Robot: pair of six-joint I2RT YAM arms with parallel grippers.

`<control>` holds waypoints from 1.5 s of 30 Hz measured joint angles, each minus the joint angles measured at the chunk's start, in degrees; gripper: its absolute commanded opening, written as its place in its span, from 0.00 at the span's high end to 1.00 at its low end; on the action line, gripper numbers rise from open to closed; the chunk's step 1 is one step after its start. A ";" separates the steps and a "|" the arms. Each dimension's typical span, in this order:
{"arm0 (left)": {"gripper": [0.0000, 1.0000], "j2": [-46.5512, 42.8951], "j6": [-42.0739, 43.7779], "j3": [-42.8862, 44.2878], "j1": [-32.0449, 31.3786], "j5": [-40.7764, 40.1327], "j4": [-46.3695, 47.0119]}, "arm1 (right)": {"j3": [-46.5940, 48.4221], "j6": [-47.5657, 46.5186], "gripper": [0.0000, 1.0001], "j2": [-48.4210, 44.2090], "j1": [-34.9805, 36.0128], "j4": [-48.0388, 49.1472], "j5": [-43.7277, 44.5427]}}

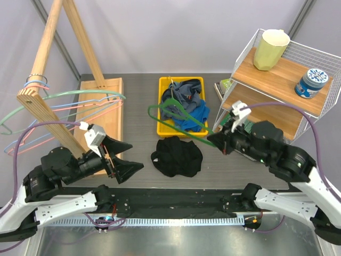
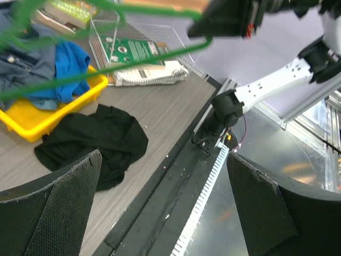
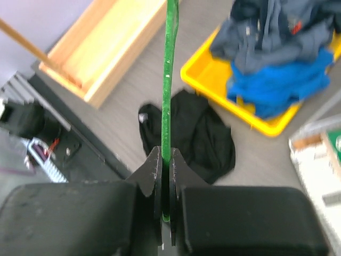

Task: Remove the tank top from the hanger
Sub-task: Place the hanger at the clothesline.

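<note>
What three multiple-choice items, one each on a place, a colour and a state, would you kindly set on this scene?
1. Where does the black tank top lie?
A) draped on the hanger
B) on the table in front of the yellow bin
C) inside the bin

2. What colour is the hanger in the right gripper?
A) green
B) pink
C) white

3. How does the left gripper stand?
A) shut on the tank top
B) shut on nothing
C) open and empty

Answers:
1 B, it lies crumpled on the table just outside the bin.
2 A, green wire runs out from between the shut jaws.
3 C, its jaws stand wide apart with nothing between.
</note>
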 measured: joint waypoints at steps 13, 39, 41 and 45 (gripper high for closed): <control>0.01 -4.79 -3.23 -6.69 0.00 2.99 -1.01 | 14.58 -9.88 0.99 28.70 -0.24 20.57 -4.26; 0.02 -15.19 -10.54 -13.27 0.00 4.07 -2.10 | 33.40 -17.09 0.99 48.94 -0.55 38.14 -30.42; 0.02 -15.19 -10.62 -13.53 0.00 4.07 -2.08 | 33.33 -18.01 0.99 48.70 -0.52 38.21 -29.31; 0.03 -14.86 -10.64 -13.73 0.00 4.04 -2.08 | 32.76 -19.82 0.99 48.22 -0.42 38.10 -26.47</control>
